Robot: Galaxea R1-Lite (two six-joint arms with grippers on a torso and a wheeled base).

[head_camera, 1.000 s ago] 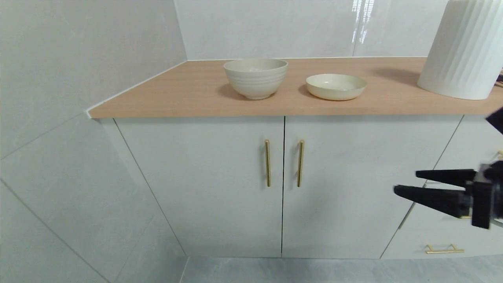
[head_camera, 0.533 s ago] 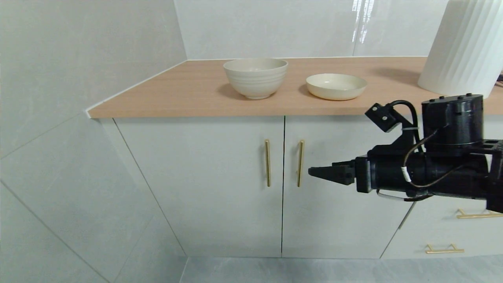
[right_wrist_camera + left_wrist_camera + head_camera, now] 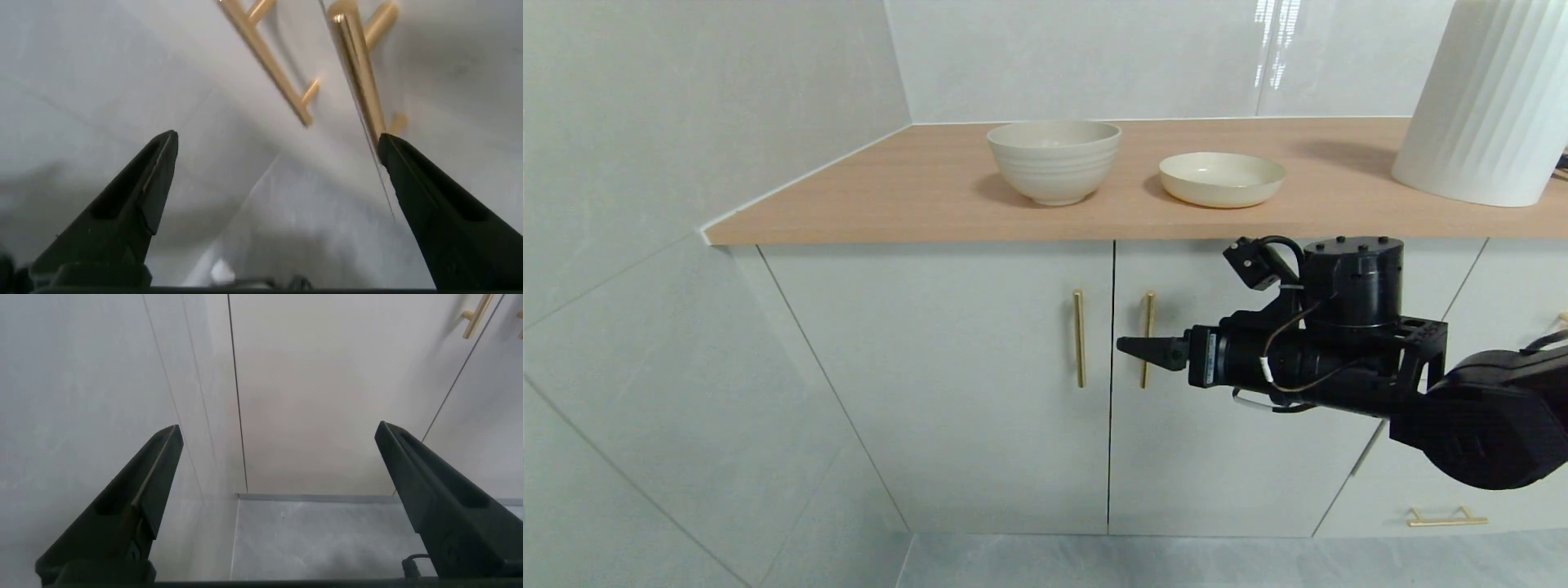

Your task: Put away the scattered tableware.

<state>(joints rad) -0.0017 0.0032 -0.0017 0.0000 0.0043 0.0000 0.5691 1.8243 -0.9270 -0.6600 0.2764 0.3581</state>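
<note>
head view: right pincer (image 3: 1137, 346) is level with the two brass handles of the cupboard under the surface (image 3: 915, 196). its tip crosses in front of the right door handle (image 3: 1147, 314) and ends about at the seam between the doors, short of the left door handle (image 3: 1079, 337). i cannot tell whether it touches either one. right wrist view: the right pincer (image 3: 276, 137) has its fingers wide apart, with nothing between them and both handles ahead.

task items: the ribbed bowl (image 3: 1054, 162) and the shallow dish (image 3: 1222, 179) sit upright and apart on the surface, above the shut doors. a tall white ribbed vessel (image 3: 1494, 98) stands well to the right.

risks, as i judge them:
- the handles sit close together, so a gap this wide could take in both, or the wrong one, and jam the doors.
- the handle is a thin bar, so an off-centre closing could slip off or scrape the door face.
- a straight pull, rather than one following the door's swing, would strain the grip.
- my forearm lies across the right door (image 3: 1225, 474), so the opening door could strike it.

pose: the right arm reaches in from the right, forearm nearly level, pincer pointing left along the door fronts. the left pincer (image 3: 278, 427) hangs low with its fingers apart, empty, facing the cupboard's foot and the floor.
</note>
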